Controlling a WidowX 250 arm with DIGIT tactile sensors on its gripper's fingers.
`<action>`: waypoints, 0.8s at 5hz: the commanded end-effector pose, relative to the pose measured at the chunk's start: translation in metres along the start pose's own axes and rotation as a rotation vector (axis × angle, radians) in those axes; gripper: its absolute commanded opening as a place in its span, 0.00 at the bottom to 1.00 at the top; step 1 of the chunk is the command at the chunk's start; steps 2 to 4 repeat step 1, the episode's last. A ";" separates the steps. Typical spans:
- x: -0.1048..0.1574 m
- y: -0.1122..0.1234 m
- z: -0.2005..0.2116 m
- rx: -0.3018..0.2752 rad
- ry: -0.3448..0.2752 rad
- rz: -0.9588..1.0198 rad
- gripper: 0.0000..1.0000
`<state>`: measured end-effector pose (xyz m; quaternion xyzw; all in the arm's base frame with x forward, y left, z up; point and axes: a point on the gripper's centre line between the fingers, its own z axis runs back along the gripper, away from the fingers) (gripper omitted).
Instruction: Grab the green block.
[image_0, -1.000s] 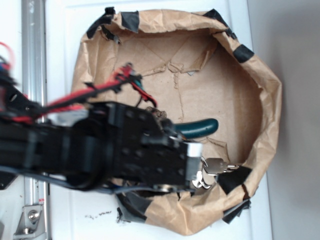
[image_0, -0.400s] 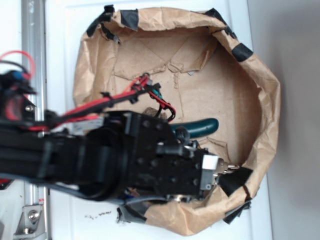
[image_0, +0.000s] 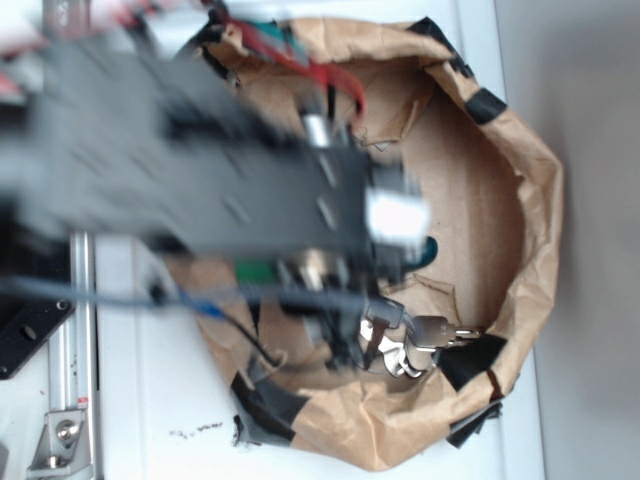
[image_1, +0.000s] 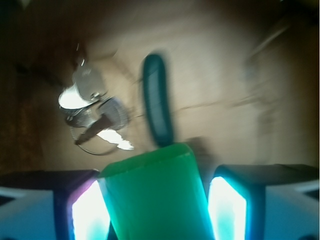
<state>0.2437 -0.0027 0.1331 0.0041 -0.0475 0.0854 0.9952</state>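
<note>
One second ago the arm lay low across the paper-lined basket (image_0: 530, 200); in the exterior view it now sits higher and blurred, with a sliver of the green block (image_0: 256, 270) beneath it. In the wrist view the tool (image_1: 159, 210) brackets the block (image_1: 155, 195) — seemingly gripped and lifted clear of the keys (image_1: 92, 117) and dark green sausage-shaped object (image_1: 157, 102).

A blurred dark robot arm (image_0: 200, 170) stretches from the left across a crumpled brown paper bag (image_0: 520, 200) that lies open on the white counter (image_0: 150, 400). A small patch of bright green, the green block (image_0: 258, 270), shows under the arm. The pincer cannot be made out in the blur. A bunch of keys (image_0: 415, 340) lies inside the bag near its lower rim, and the dark teal tip of a sausage-shaped object (image_0: 430, 247) shows beside the arm's end.
</note>
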 end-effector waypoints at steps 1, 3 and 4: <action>0.017 0.008 0.045 0.110 -0.132 -0.106 0.00; 0.017 0.008 0.045 0.110 -0.132 -0.106 0.00; 0.017 0.008 0.045 0.110 -0.132 -0.106 0.00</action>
